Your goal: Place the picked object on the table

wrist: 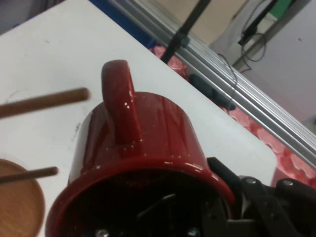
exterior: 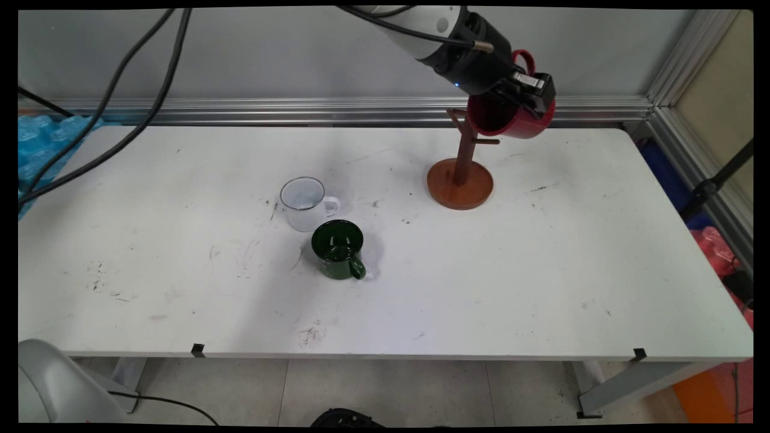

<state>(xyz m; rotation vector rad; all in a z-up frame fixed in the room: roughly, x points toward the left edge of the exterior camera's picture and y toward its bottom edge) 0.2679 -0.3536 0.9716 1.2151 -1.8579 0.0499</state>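
My gripper is shut on the rim of a red mug, holding it tilted in the air beside the top of a brown wooden mug tree at the table's back right. In the hand view the red mug fills the frame with its handle pointing up, one finger outside the rim. Two pegs of the tree reach in from the left, the upper one ending just short of the handle. The tree's round base shows at lower left.
A white mug and a dark green mug stand upright side by side near the middle of the white table. Black cables hang at the upper left. An aluminium frame rail runs along the back edge.
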